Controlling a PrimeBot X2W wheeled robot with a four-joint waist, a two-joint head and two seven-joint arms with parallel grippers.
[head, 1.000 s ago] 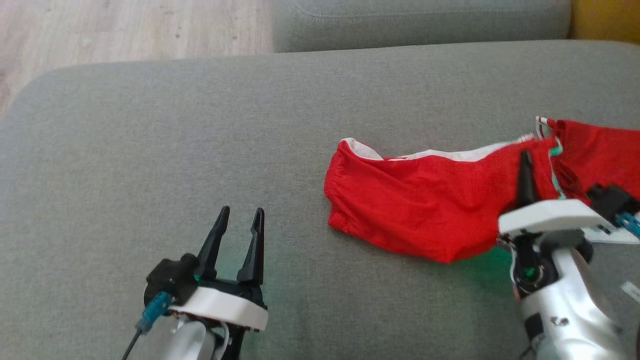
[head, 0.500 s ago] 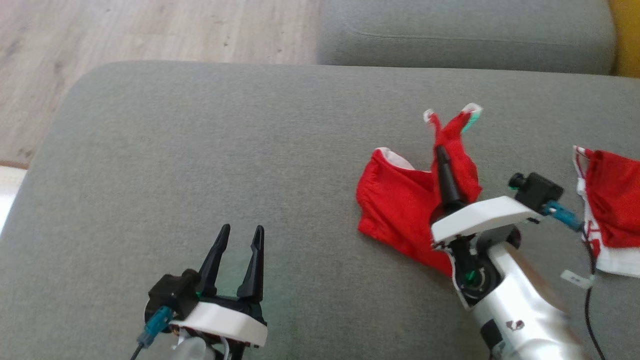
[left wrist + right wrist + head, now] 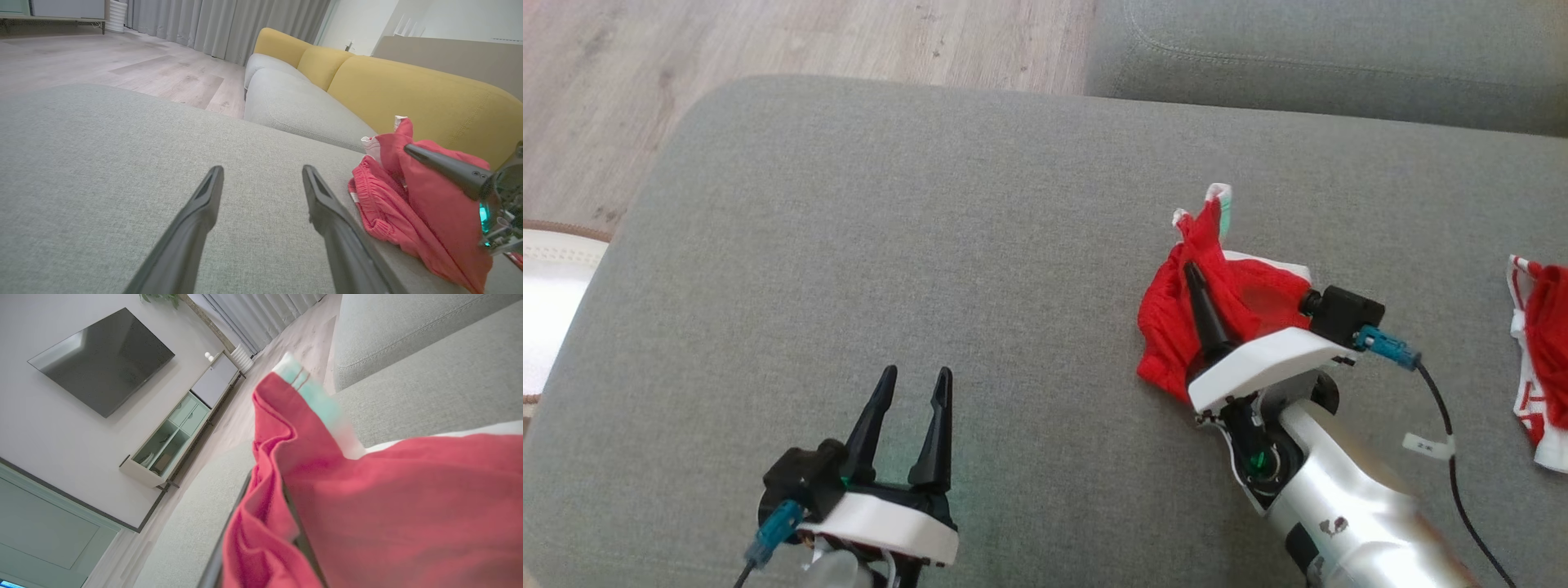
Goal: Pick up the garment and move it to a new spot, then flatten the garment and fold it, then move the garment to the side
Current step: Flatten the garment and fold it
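Red garment: bunched in a heap at about three o'clock from the middle of the grey seat cushion. Part was raised and part rested on the fabric. A trimmed corner stood up at twelve o'clock of the heap.
Right gripper: fingers were closed together on a fold of the garment. In the right wrist view, cloth draped over both sides of them.
Left gripper: fingers apart, holding nothing, at seven o'clock on the cushion, well apart from the garment.
Second red cloth: lay at three o'clock of the garment, apart from it, at the frame edge.
Step judged: folding the garment, its right end being brought over to the left; folding not yet done.
Risk one: the hold was a narrow pinch on one fold, so the cloth could slip free if its trailing part dragged on the cushion's weave.
Risk two: with only one point held, the heap could land tucked under itself, hampering folding.
Risk three: any swing toward three o'clock could catch the second red cloth.
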